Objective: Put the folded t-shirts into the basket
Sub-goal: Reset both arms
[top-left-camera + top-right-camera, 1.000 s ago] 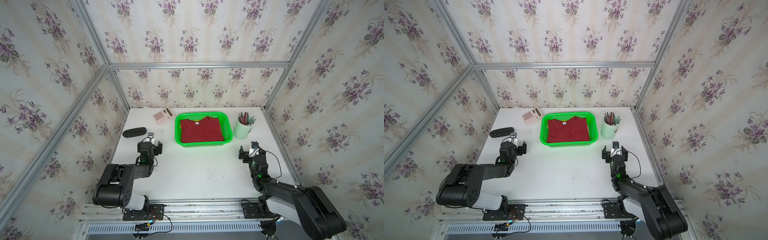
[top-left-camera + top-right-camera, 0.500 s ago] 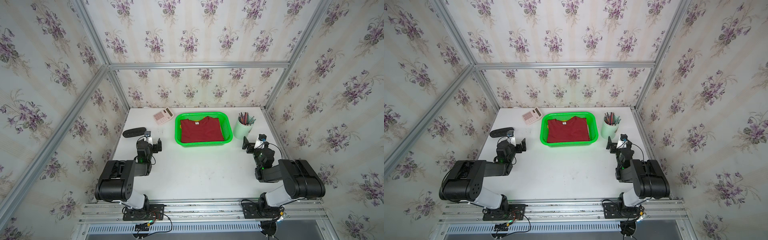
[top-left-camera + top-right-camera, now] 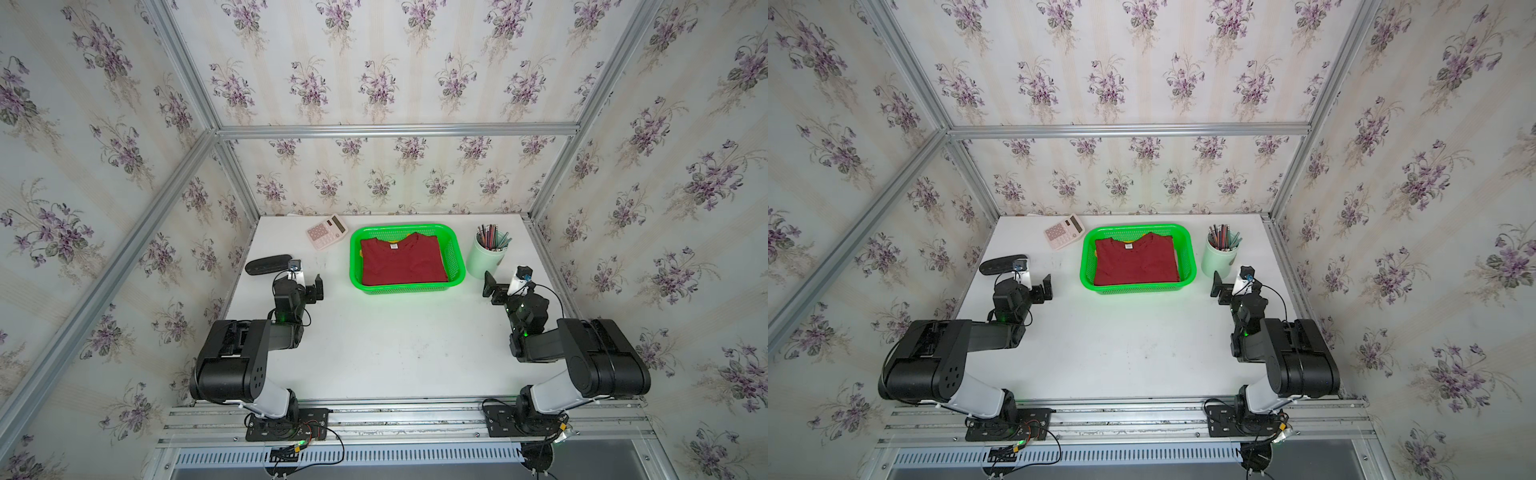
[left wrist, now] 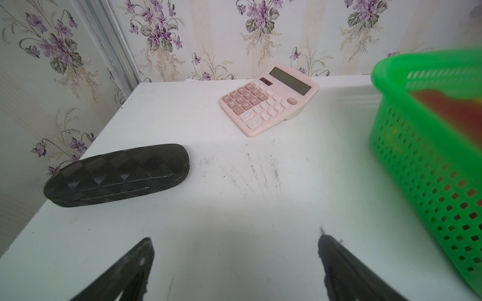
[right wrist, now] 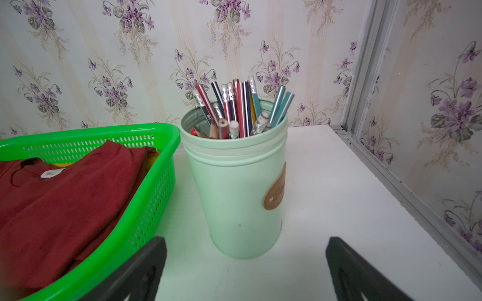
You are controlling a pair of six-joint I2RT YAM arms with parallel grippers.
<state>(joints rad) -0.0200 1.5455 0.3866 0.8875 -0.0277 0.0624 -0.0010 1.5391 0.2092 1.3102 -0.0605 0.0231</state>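
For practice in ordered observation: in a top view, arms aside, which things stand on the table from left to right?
black glasses case → pink calculator → green basket, dark red t-shirt on top inside it → pale green pencil cup

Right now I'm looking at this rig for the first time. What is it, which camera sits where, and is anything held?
This is a two-armed robot. A left arm and a right arm are mounted at the near edge of a white table, and each ends in two fingers.

Two pictures come from one stereo camera overhead. The other two come from a camera on each wrist, looking out between the fingers.

On the table sits a green basket with a dark red shirt on top and a yellow edge showing beneath it. No pink shirt shows. Around the basket are a calculator, a black case and a pencil cup.

The left fingers and right fingers are open and hold nothing.
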